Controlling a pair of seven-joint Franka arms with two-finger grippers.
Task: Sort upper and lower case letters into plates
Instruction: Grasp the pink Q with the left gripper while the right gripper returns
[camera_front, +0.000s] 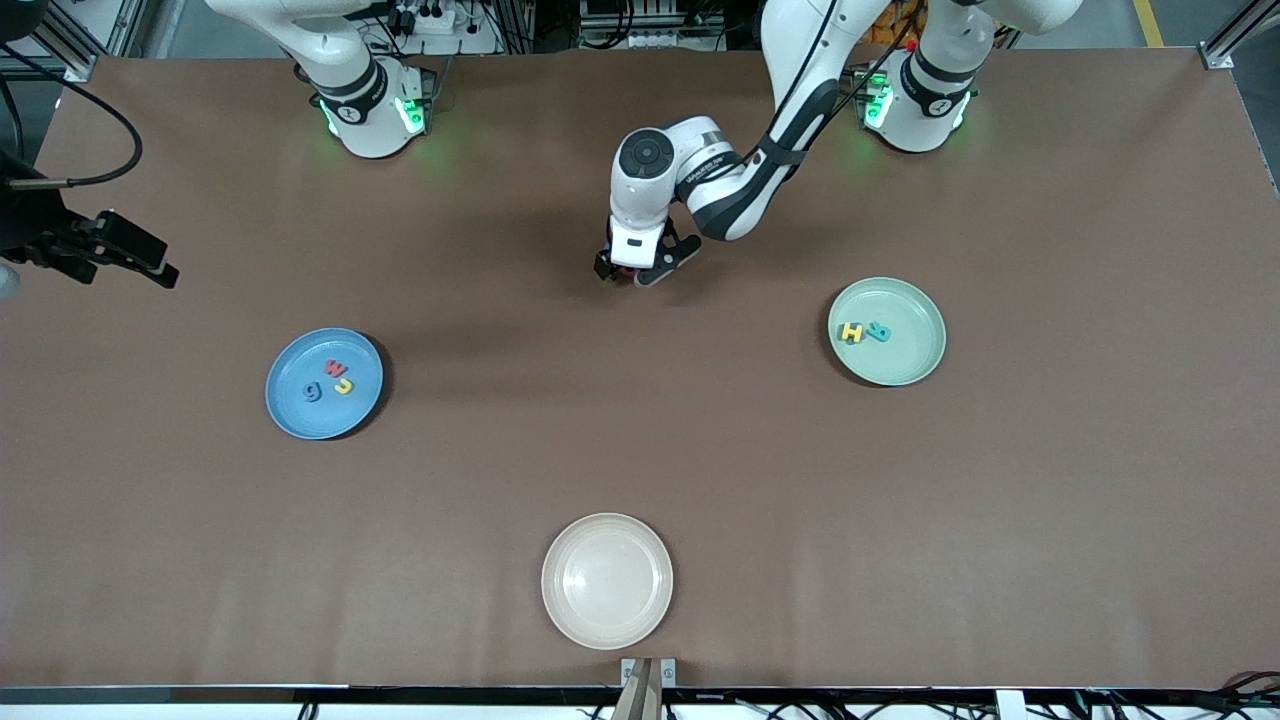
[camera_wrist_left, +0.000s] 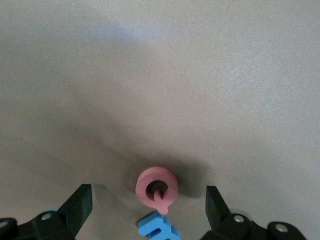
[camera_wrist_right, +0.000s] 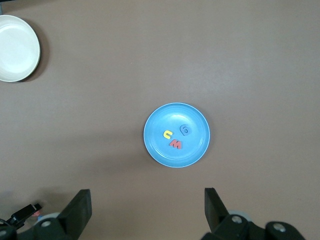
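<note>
Left claw (camera_wrist_left: 148, 210) sits low at mid-counter, jaws wide, straddling a pink Q (camera_wrist_left: 157, 187), tail toward the wrist, touching a blue letter (camera_wrist_left: 157, 229). Right claw (camera_wrist_right: 147, 212) hangs wide above the blue plate (camera_wrist_right: 199, 150).

Left gripper (camera_front: 634, 270) low over table centre, blue plate (camera_front: 290, 410) three letters, mint plate (camera_front: 905, 355) two

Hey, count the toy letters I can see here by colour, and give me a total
Red letters: 1, red W
Pink letters: 1, pink Q
Yellow letters: 2, yellow J, yellow H
Blue letters: 2, blue g, blue letter
Teal letters: 1, teal letter
Total: 7
</note>
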